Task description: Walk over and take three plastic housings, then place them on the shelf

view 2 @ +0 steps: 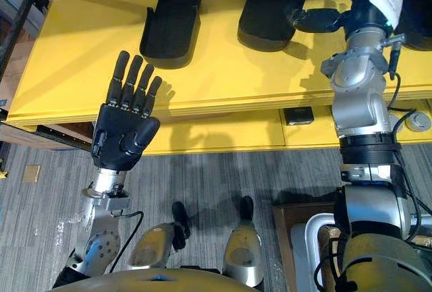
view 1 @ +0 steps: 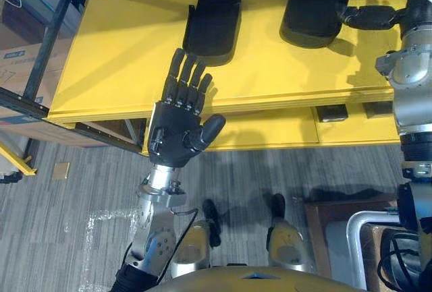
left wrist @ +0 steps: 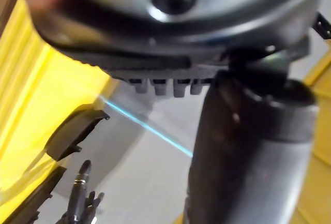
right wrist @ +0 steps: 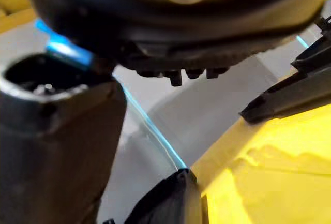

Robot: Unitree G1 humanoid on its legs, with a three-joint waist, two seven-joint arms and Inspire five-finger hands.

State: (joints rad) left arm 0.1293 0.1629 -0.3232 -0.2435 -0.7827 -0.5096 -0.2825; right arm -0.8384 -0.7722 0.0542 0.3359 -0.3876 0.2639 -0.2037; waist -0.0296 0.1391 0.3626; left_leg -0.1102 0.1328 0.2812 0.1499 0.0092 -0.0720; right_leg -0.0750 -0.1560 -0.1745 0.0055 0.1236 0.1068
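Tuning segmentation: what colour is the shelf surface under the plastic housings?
The shelf surface is bright yellow; best in the left eye view.

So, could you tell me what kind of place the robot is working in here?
Likely a workshop or factory storage area: black plastic housings lie on a yellow shelf carried by a dark metal rack, with a cardboard box beside it and grey plank flooring below.

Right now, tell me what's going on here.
A left housing and a right housing, both black plastic, lie on the yellow shelf. The robot's left hand hovers open over the shelf's front edge, holding nothing, just short of the left housing. Its right hand reaches against the right housing's side; it is open and not gripping.
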